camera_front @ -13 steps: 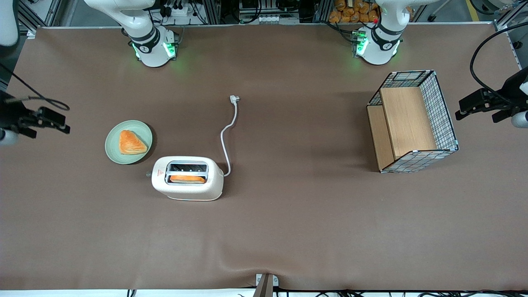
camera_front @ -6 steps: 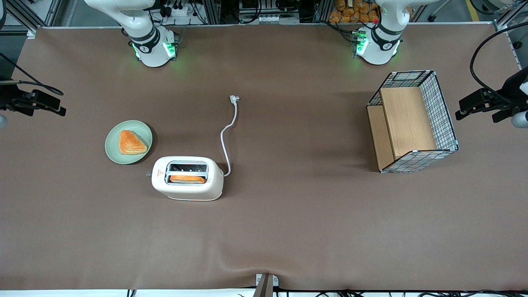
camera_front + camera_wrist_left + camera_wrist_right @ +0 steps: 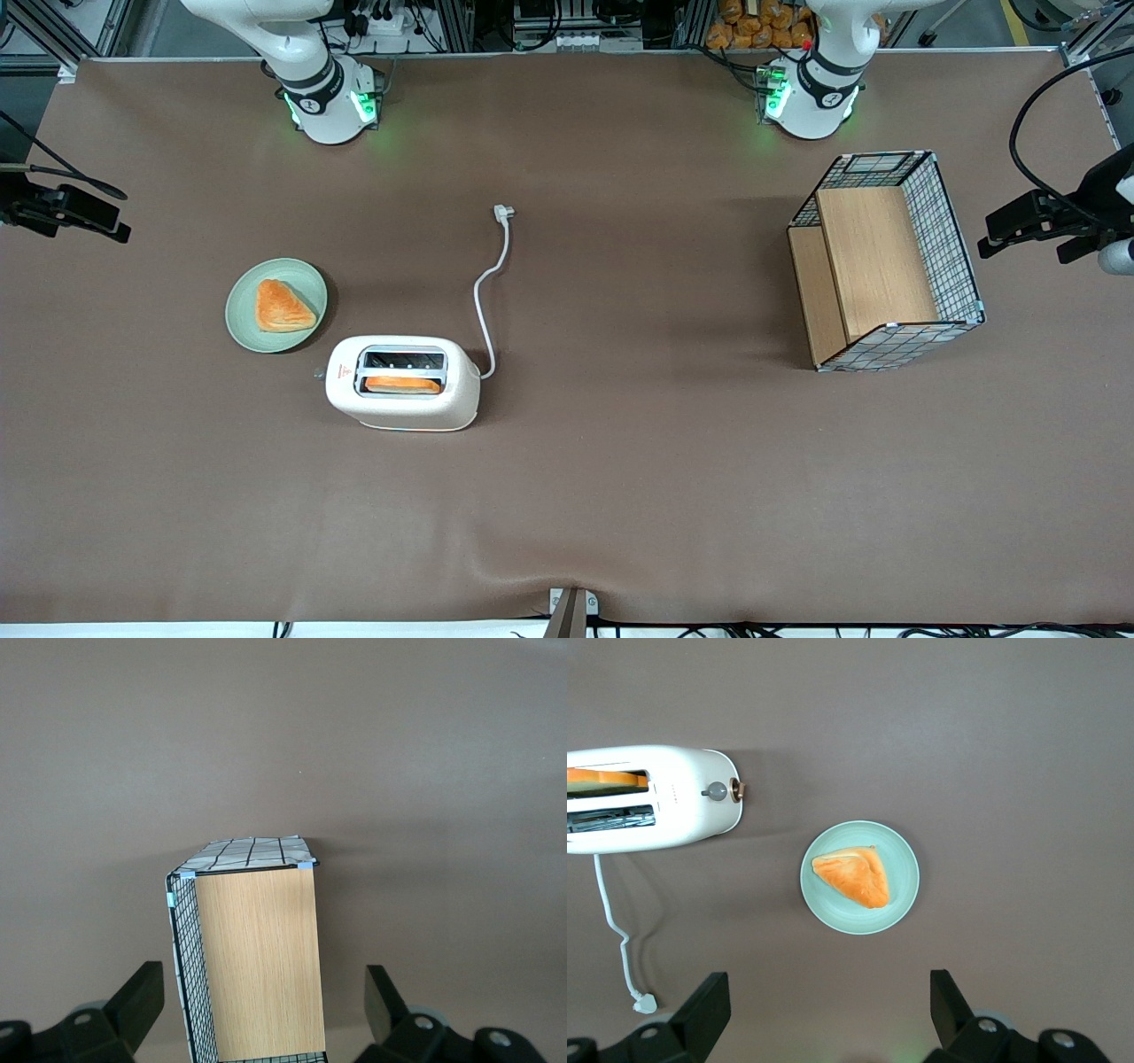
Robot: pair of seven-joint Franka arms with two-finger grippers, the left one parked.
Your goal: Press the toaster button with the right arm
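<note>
The toaster [image 3: 403, 383] sat mid-table just beside a green plate [image 3: 276, 305], its small grey toaster button [image 3: 717, 791] facing the working arm's end, where the right arm's gripper [image 3: 66, 211] hovered well apart, fingers spread wide, holding nothing.

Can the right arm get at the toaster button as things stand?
Probably yes. The gripper, jaws open, hangs high toward the working arm's end; the button faces that end, with only the plate nearby, off the line.

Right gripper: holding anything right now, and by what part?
Nothing. The right gripper hangs with jaws open and empty, toward the working arm's end of the table, well clear of the toaster and its button.
</note>
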